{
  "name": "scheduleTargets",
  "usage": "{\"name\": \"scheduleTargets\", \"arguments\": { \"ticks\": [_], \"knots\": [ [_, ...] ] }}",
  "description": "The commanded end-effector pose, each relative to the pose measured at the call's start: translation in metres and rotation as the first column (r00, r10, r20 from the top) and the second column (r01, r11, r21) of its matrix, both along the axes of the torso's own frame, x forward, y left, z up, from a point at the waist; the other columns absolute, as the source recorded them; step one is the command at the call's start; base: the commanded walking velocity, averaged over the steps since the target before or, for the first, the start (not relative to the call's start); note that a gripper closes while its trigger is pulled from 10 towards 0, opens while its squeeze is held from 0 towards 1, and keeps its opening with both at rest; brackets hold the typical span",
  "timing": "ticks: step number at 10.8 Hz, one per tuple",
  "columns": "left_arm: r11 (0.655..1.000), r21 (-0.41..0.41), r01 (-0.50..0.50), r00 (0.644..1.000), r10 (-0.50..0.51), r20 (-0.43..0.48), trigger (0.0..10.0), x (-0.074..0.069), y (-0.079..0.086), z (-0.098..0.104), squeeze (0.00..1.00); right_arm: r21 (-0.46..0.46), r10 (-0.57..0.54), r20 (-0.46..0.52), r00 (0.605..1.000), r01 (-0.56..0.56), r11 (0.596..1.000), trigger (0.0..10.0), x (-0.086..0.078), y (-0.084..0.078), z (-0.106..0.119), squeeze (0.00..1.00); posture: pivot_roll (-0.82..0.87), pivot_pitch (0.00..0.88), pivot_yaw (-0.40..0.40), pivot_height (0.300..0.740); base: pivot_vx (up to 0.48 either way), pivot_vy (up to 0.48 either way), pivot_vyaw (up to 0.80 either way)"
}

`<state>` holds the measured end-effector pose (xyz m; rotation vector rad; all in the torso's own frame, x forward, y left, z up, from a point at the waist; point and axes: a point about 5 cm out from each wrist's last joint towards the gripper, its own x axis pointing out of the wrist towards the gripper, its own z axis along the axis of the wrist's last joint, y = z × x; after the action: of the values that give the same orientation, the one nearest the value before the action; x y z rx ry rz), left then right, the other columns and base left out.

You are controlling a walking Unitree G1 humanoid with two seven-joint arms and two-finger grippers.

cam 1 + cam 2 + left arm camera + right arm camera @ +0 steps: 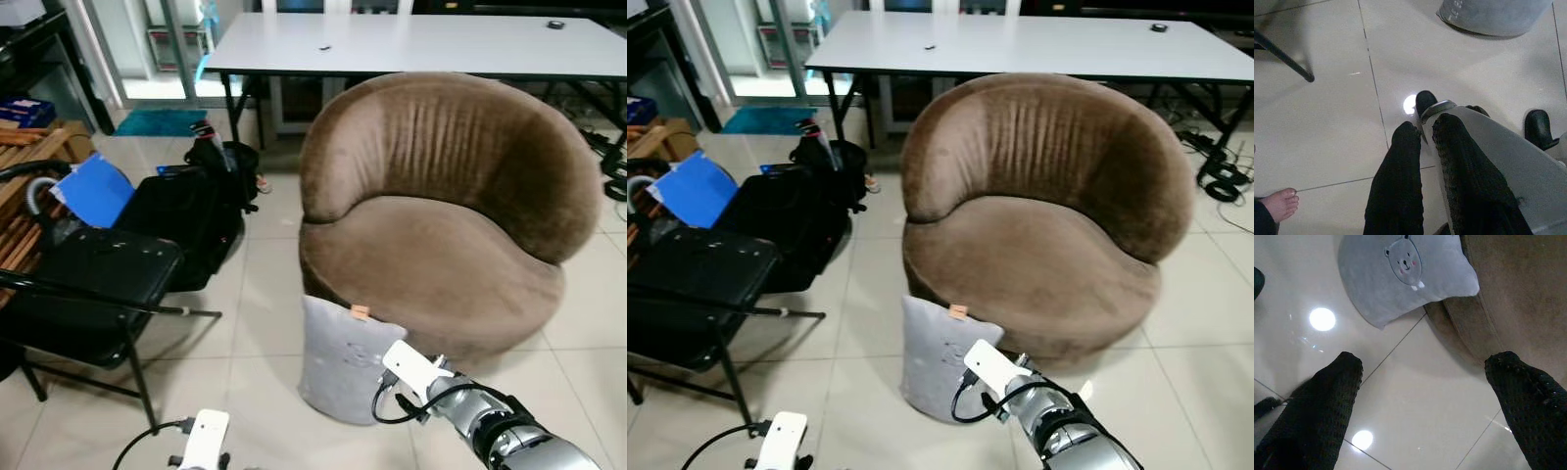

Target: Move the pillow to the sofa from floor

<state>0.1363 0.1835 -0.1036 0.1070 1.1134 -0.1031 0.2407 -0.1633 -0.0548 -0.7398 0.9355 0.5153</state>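
Observation:
A grey pillow with a bear face stands on the tiled floor, leaning against the front of the round brown sofa. My right arm reaches low beside the pillow's right side. In the right wrist view the right gripper is open, its fingers spread wide over bare floor, a short way from the pillow and the sofa's base. The left gripper hangs partly open and holding nothing, pointing down at the tiles, with the pillow's lower edge farther off.
A black folding chair stands at the left, with black bags and a blue folder behind it. A white table spans the back. Cables lie at the far right. A person's bare foot is near my left gripper.

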Motion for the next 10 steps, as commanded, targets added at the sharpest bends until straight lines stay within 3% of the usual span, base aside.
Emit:
{"name": "scheduleTargets", "arguments": {
  "ticks": [1, 7, 10],
  "knots": [
    [1.000, -0.014, 0.002, 0.999, -0.003, -0.045, 10.0, -0.0104, -0.0031, -0.0040, 0.00, 0.001, 0.006, 0.016, 1.000, -0.006, 1.000, 10.0, 0.0044, 0.0036, 0.0028, 0.00, -0.13, 0.000, 0.014, 0.740, 0.412, 0.244, 0.00],
    [1.000, -0.010, -0.001, 0.999, 0.001, -0.042, 10.0, -0.0091, -0.0009, -0.0034, 0.00, -0.002, 0.010, 0.015, 1.000, -0.010, 1.000, 10.0, 0.0056, 0.0060, 0.0034, 0.00, -0.13, 0.000, 0.014, 0.740, 0.413, 0.242, 0.00],
    [1.000, -0.015, -0.003, 0.999, 0.002, -0.047, 10.0, -0.0092, 0.0004, -0.0033, 0.00, 0.000, 0.013, 0.013, 1.000, -0.013, 1.000, 10.0, 0.0061, 0.0077, 0.0036, 0.00, -0.13, 0.000, 0.015, 0.740, 0.446, 0.000, 0.00]
  ]
}}
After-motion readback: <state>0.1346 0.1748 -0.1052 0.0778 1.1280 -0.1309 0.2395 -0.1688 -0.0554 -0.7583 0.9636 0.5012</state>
